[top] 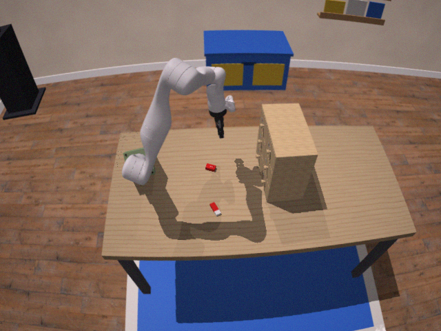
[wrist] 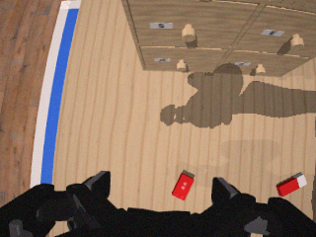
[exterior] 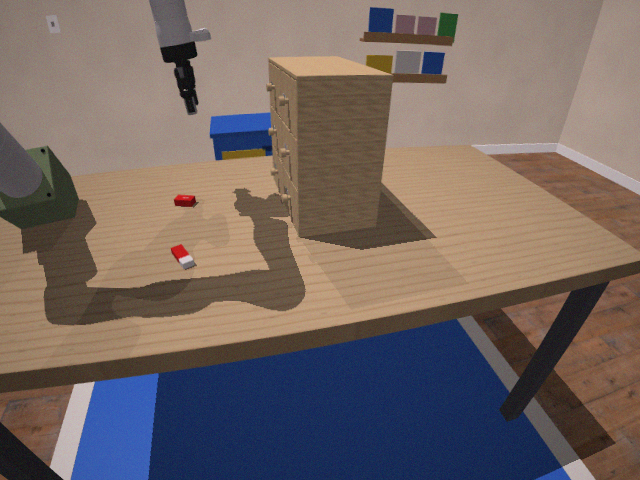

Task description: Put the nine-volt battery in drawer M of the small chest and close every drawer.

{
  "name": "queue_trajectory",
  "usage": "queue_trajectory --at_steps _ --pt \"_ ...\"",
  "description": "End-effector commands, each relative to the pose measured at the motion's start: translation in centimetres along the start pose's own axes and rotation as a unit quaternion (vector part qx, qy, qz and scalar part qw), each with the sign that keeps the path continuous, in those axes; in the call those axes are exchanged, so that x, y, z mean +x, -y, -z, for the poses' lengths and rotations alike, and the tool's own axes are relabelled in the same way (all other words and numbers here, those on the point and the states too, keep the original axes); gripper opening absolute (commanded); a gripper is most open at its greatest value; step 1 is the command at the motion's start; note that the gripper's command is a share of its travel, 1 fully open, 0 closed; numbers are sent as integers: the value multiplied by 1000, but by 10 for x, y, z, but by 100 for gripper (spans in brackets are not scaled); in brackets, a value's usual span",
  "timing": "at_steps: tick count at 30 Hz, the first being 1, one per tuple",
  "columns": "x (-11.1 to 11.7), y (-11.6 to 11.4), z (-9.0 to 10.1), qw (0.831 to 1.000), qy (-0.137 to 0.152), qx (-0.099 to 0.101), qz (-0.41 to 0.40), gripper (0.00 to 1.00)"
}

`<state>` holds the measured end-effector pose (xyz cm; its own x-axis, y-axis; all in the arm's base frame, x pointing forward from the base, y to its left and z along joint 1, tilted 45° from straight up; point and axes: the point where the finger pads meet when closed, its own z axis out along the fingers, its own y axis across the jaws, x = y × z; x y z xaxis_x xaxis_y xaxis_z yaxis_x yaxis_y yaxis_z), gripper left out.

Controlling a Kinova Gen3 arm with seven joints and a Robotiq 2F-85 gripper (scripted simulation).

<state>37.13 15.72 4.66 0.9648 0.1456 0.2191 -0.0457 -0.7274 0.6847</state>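
Observation:
The nine-volt battery [top: 210,167] [exterior: 184,200] [wrist: 183,186], a small red block with a dark end, lies flat on the table in front of the chest. My gripper [top: 221,136] [exterior: 191,111] [wrist: 160,186] is open and empty, high above the table. In the wrist view the battery shows between the fingertips, nearer the right one, but far below them. The small wooden chest [top: 291,178] [exterior: 338,155] [wrist: 143,15] stands upright, its knobbed front facing the arm's side. Its visible drawers look pushed in. The drawer labels are too blurred to tell which is M.
A red and white block [top: 215,209] [exterior: 182,256] [wrist: 291,185] lies on the table [top: 349,199] [exterior: 491,217] [wrist: 99,123], nearer its front edge than the battery. The arm's green base [exterior: 56,198] stands at the table's left. The tall chest rises to the right of the gripper in the top and exterior views.

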Motion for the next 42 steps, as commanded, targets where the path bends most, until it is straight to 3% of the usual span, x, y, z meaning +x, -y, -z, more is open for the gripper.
queue_trajectory --at_steps 1,5,7,22,24,37,42 --pt "-3 1 -2 1000 -21 -1 7 100" --pt "3 1 -11 998 -59 -3 6 100" --pt "3 1 -11 998 -59 -3 6 100" --pt "25 1 -46 974 -227 -1 7 100" --pt "25 1 -46 974 -227 -1 7 100" --pt "42 1 -75 932 -361 0 6 100" --pt "47 1 -79 922 -386 1 7 100"
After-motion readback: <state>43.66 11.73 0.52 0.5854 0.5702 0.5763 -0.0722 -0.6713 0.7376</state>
